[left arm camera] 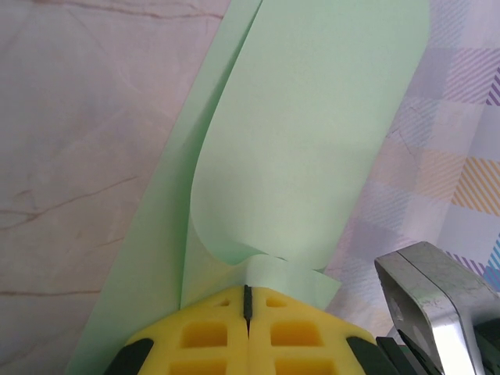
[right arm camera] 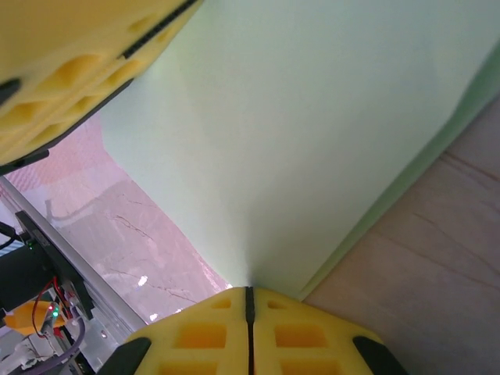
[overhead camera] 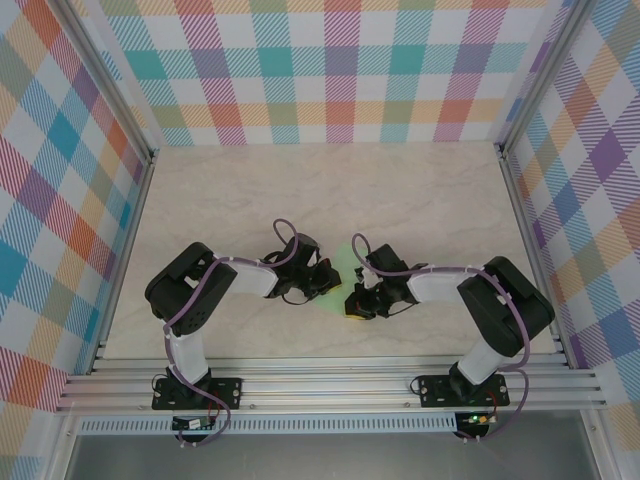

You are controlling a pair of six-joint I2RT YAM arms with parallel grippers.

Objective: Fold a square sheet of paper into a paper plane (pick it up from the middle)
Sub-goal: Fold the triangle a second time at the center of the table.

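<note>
Setting: pale marbled bench (overhead camera: 400, 200) inside plaid walls (overhead camera: 340, 70).
Paper: green sheet (overhead camera: 336, 287) between both arms near the bench's front, one layer lying flat, another curling upward.
Left end effector (left arm camera: 248, 301): pads pressed together, pinching the sheet's curled edge.
Right end effector (right arm camera: 249, 298): likewise clamped on the sheet.
Handling: probably feather-light, floppy and easily creased or torn; edge pinches with gentle tension suit it.

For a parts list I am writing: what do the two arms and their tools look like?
The left arm and right arm have black joint housings, white links and purple cables running alongside. The left tool and right tool end in yellow fingers with rectangular recesses.
</note>
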